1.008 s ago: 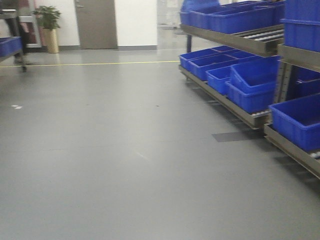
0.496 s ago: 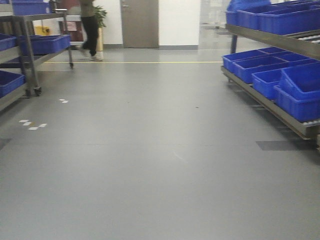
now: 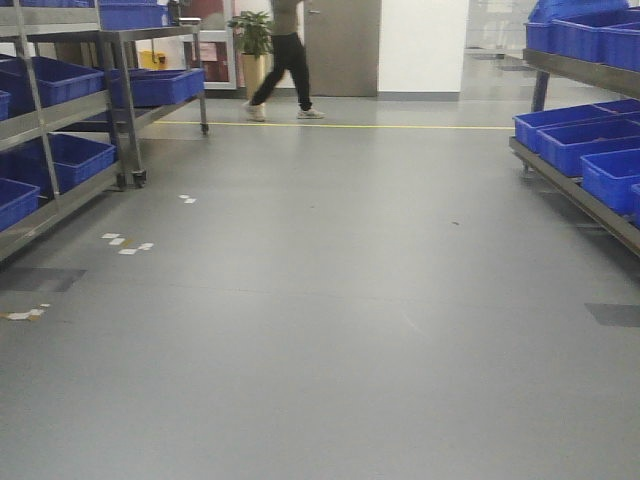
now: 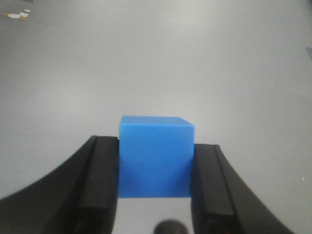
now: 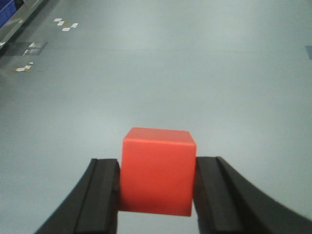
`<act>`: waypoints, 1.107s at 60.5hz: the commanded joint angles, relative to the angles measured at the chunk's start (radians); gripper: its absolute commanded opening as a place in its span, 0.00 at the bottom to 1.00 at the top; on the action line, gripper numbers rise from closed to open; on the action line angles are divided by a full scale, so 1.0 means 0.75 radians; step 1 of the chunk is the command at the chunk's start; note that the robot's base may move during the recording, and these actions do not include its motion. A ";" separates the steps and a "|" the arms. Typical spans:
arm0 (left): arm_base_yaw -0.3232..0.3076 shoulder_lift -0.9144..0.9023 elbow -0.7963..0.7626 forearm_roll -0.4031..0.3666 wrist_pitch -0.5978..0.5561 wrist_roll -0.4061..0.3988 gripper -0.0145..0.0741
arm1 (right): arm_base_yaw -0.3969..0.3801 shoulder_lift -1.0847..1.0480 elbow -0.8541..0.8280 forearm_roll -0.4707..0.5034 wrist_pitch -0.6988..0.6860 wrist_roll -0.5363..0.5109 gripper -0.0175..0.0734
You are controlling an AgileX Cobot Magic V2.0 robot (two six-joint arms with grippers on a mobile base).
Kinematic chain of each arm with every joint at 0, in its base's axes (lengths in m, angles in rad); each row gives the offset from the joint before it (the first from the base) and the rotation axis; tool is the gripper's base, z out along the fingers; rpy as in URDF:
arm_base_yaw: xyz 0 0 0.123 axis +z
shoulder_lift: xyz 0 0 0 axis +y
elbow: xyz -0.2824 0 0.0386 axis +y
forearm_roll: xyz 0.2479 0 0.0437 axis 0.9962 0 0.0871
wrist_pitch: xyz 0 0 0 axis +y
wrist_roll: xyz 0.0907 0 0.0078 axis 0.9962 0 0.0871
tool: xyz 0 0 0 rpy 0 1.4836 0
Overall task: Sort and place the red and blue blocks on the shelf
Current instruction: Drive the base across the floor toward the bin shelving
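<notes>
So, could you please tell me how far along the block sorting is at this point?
Picking up looks done: the left gripper is shut on the blue block and the right gripper on the red block. In hand: both blocks are held above bare floor. Left: neither block is on a shelf yet, so both placements remain.

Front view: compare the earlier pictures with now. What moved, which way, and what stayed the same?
The view swung left. The right shelf and its bins slid toward the right edge, the door and plant shifted right, and a left shelf came into view. The person walked right, past the plant. The yellow floor line stayed put.
</notes>
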 commanded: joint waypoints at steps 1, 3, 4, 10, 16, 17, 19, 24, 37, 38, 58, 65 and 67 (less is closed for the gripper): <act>0.003 0.004 -0.037 0.009 -0.103 -0.007 0.30 | -0.010 -0.002 -0.037 -0.008 -0.116 -0.007 0.25; 0.003 0.004 -0.037 0.009 -0.103 -0.007 0.30 | -0.010 -0.002 -0.037 -0.008 -0.116 -0.007 0.25; 0.003 0.004 -0.037 0.009 -0.103 -0.007 0.30 | -0.010 -0.002 -0.037 -0.008 -0.116 -0.007 0.25; 0.003 0.004 -0.037 0.009 -0.103 -0.007 0.30 | -0.010 -0.002 -0.037 -0.008 -0.116 -0.007 0.25; 0.003 0.004 -0.037 0.009 -0.103 -0.007 0.30 | -0.010 -0.002 -0.037 -0.008 -0.116 -0.007 0.25; 0.003 0.004 -0.037 0.009 -0.103 -0.007 0.30 | -0.010 -0.002 -0.037 -0.008 -0.116 -0.007 0.25; 0.003 0.004 -0.037 0.009 -0.103 -0.007 0.30 | -0.010 -0.002 -0.037 -0.008 -0.116 -0.007 0.25; 0.003 0.004 -0.037 0.009 -0.103 -0.007 0.30 | -0.010 -0.002 -0.037 -0.008 -0.116 -0.007 0.25; 0.003 0.004 -0.037 0.009 -0.103 -0.007 0.30 | -0.010 -0.002 -0.037 -0.008 -0.116 -0.007 0.25; 0.003 0.004 -0.037 0.009 -0.103 -0.007 0.30 | -0.010 -0.002 -0.037 -0.008 -0.116 -0.007 0.25; 0.003 0.004 -0.037 0.009 -0.103 -0.007 0.30 | -0.010 -0.002 -0.037 -0.008 -0.116 -0.007 0.25; 0.003 0.004 -0.037 0.009 -0.103 -0.007 0.30 | -0.010 -0.002 -0.037 -0.008 -0.116 -0.007 0.25; 0.003 0.004 -0.037 0.009 -0.103 -0.007 0.30 | -0.010 -0.002 -0.037 -0.008 -0.116 -0.007 0.25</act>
